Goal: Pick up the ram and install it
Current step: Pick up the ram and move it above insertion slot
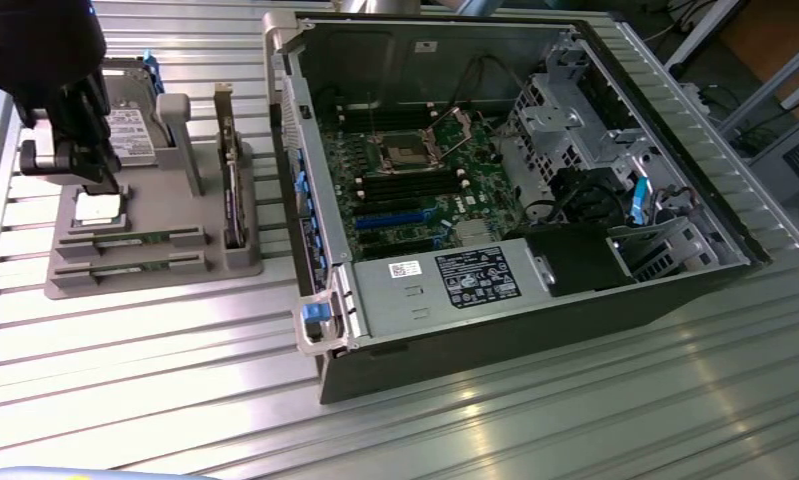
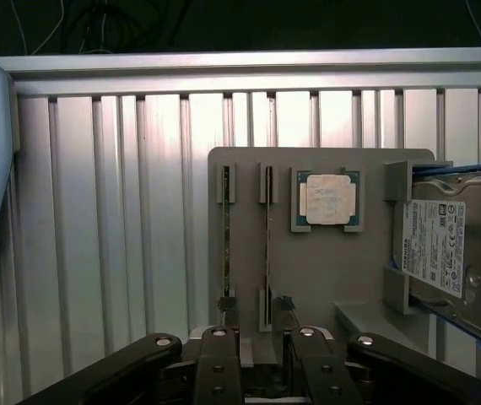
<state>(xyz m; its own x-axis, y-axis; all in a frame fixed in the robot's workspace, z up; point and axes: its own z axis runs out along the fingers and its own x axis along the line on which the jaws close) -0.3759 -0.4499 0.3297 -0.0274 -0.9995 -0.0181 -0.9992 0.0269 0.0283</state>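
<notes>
Claw (image 2: 253, 308) apart, holding nothing, over the grey fixture (image 2: 325, 278). The ram (image 2: 267, 245) stands on edge in its slot just below and ahead of me, with a second stick (image 2: 226, 236) beside it. Its long axis runs straight away from me, so closing would meet its flat faces. Wrist view gives that alignment; exterior view adds the open computer case (image 1: 533, 335), well off towards that view's right.
</notes>
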